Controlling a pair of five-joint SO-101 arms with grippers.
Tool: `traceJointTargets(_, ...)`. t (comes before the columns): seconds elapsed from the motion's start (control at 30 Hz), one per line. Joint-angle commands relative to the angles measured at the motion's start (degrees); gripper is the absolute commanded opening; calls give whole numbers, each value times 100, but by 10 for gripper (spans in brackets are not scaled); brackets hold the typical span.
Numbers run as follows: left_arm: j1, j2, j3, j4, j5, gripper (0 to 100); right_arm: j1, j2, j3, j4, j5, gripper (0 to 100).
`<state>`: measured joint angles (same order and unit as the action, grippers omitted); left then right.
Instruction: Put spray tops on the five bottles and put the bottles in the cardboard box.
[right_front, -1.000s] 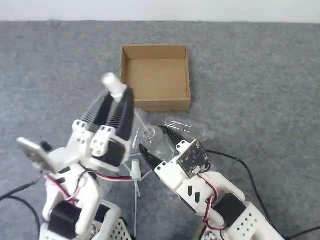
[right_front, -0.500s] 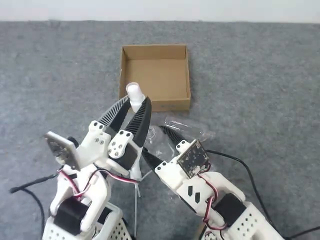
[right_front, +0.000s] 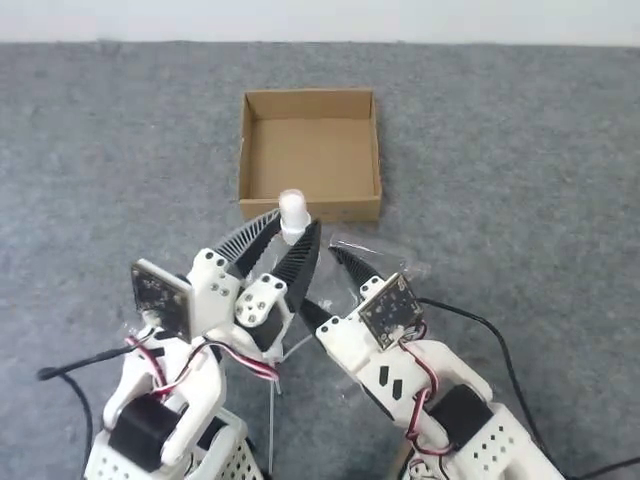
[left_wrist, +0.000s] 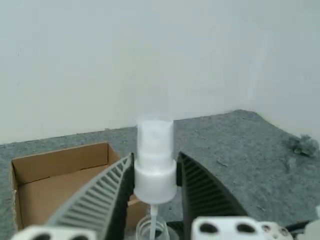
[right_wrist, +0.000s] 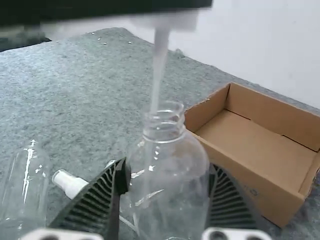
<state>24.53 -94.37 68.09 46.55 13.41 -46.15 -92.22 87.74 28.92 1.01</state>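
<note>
Seating the spray top (left_wrist: 155, 170) on the bottle (right_wrist: 167, 165).
The left hand (right_front: 295, 222) clamps the top and the right hand (right_front: 322, 280) clamps the bottle; lower straight, tube centred.

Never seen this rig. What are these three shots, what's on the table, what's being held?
Two small robot arms sit side by side at a grey table. The high view is a fixed camera looking down. The other two come from a camera on each arm's wrist, looking along its gripper. The left gripper is shut on a white spray top, whose thin tube dips into the neck of a clear bottle that the right gripper holds upright. Beyond them stands the open cardboard box. A second bottle and a loose spray top lie on the table near the arms.
</note>
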Motion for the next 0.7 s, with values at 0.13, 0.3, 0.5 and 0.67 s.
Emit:
traceJointTargets(0.13, 26, -26, -242, 44, -193, 166, 110, -163, -97, 31, 26, 104)
traceJointTargets(0.3, 35, -26, -444, 396, -185, 212, 119, -163, -97, 31, 26, 104)
traceJointTargets(0.5, 26, -26, -866, 765, -185, 210, 119, -163, -97, 31, 26, 104)
traceJointTargets(0.67, -167, -26, -1095, 809, -185, 190, 119, -163, -88, 31, 26, 104)
